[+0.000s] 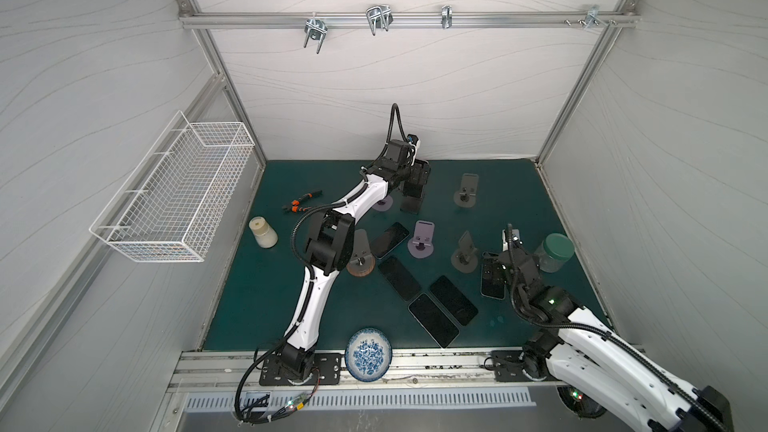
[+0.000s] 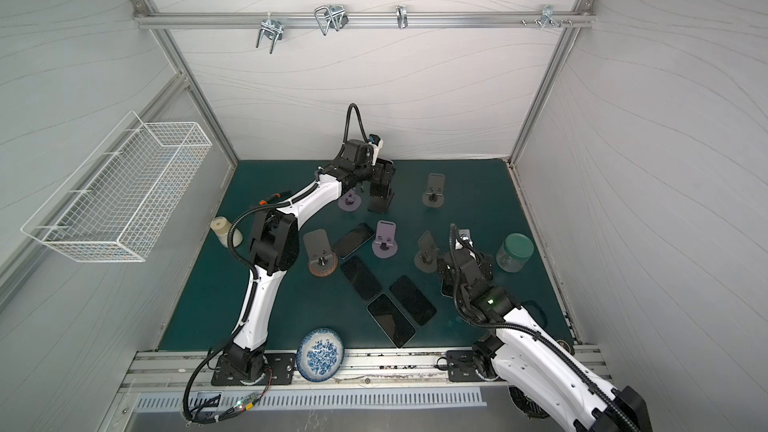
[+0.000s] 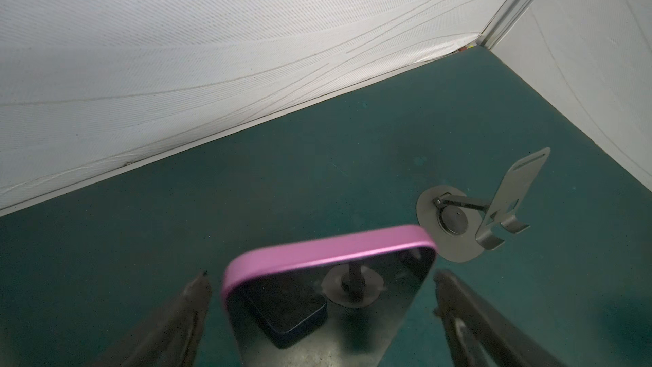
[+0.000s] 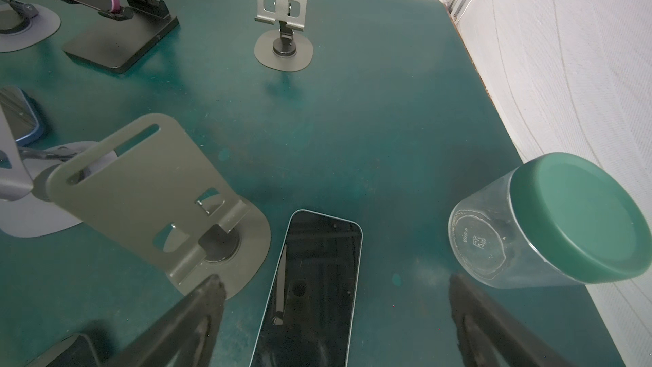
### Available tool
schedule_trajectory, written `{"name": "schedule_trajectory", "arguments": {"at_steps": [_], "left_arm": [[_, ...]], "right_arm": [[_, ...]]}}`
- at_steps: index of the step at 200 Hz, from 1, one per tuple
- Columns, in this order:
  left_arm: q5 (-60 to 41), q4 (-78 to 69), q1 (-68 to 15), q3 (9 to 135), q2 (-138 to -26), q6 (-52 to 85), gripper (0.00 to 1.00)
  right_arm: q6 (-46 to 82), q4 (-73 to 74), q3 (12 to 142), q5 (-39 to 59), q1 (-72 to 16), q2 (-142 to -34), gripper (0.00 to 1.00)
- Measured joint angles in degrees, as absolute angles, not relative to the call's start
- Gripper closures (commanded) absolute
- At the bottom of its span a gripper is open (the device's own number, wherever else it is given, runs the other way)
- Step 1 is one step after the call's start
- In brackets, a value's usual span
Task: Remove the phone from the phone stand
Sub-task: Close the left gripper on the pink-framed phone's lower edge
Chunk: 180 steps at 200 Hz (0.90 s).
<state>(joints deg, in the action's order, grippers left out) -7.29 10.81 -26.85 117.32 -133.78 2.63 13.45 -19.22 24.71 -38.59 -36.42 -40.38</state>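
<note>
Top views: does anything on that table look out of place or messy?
The blue-and-white plate straddles the front edge of the green mat, lying half on the metal rail rather than on the work surface. Nothing looks spilled or broken.

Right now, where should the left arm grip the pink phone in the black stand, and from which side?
I would take the pink phone by its two long side edges, near the top, coming down from above. It leans back in the black stand with its bottom edge in the lip, so only the upper part is free. The left jaws stand open astride it.
</note>
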Motion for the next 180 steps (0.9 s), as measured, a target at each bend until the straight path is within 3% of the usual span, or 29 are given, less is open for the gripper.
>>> {"name": "schedule_trajectory", "arguments": {"at_steps": [82,180], "left_arm": [[-5.0,10.6,-27.2,121.2,-137.4,3.8,0.01],[-2.1,11.7,-27.5,121.2,-138.3,6.2,0.17]], "right_arm": [[13.5,-18.8,24.7,-39.0,-36.8,-40.4,0.01],[13.5,-18.5,24.8,-39.0,-37.1,-40.9,0.01]]}}
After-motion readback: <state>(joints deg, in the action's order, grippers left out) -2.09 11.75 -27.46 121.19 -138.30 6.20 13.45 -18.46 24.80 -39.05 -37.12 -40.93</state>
